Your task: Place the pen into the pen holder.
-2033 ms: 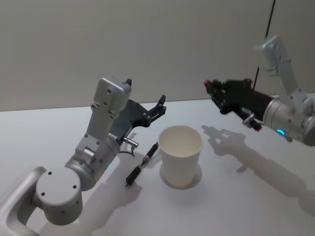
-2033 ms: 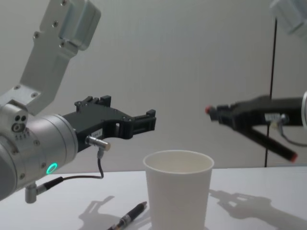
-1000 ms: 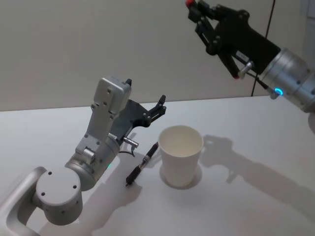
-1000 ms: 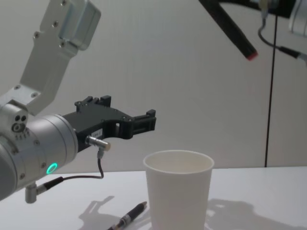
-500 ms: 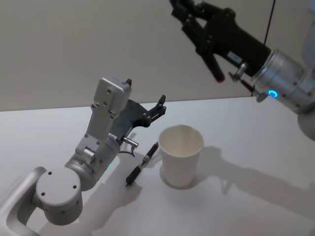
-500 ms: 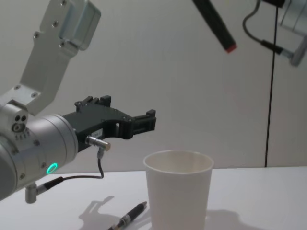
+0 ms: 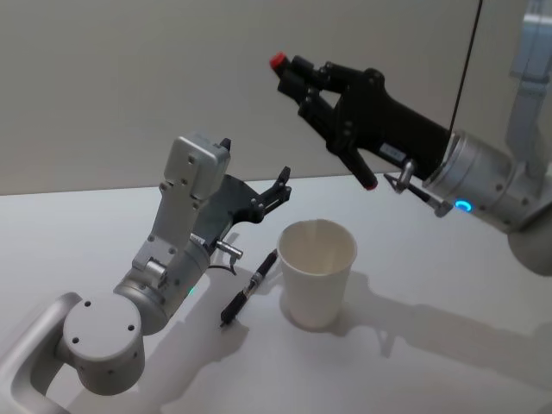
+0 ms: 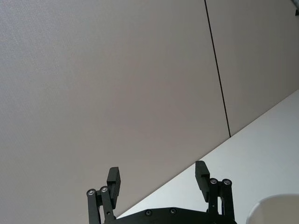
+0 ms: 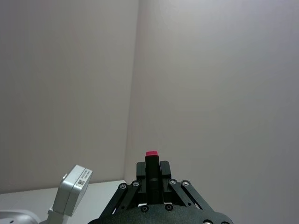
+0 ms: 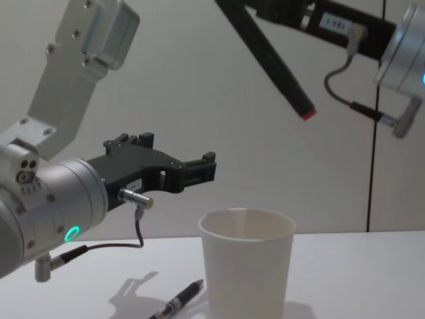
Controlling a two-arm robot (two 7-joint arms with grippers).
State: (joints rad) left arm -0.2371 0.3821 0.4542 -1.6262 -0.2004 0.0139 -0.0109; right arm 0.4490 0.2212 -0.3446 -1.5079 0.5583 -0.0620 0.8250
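Observation:
The pen holder (image 7: 316, 274) is a white paper cup standing upright on the table, seen close in the chest view (image 10: 247, 266). My right gripper (image 7: 306, 84) hangs high above it, shut on a black pen (image 7: 341, 138) with red ends. The pen tilts, and its lower red end (image 10: 307, 114) points down and to the right, past the cup's right side. The right wrist view shows the pen (image 9: 151, 175) clamped between the fingers. My left gripper (image 7: 278, 186) stands open and empty just left of the cup, above the table (image 8: 158, 177).
A second black pen (image 7: 250, 287) lies on the white table against the cup's left side, below my left gripper (image 10: 199, 169). The table (image 7: 448, 285) is bare to the right of the cup. A grey wall stands behind.
My right gripper has swung left and up with the pen, from low at the right to over the cup. The left arm, the cup and the lying pen have not moved.

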